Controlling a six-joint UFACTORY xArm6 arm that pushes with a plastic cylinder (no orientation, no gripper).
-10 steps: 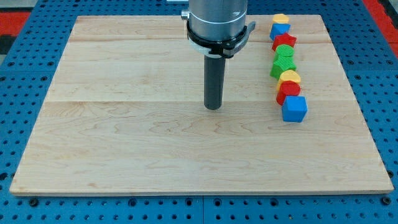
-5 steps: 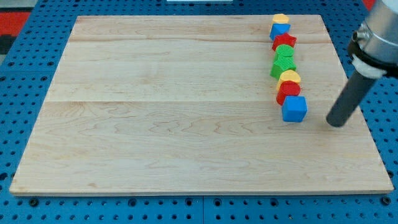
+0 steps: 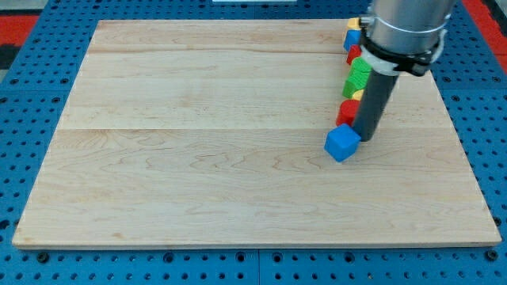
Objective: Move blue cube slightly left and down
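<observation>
One blue cube (image 3: 342,143) on pale wood touches my tip (image 3: 364,138)

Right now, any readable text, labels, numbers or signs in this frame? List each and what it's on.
None. No words, numbers or signs can be read on the wooden board, the blue cube, the other coloured blocks behind it, the rod ending in my tip, or the blue pegboard around the board.

At centre right, a bright blue cube (image 3: 342,143) on the pale wooden board (image 3: 198,142); above it red (image 3: 347,112), green (image 3: 358,75), and possibly yellow, blocks beside the dark rod.
</observation>
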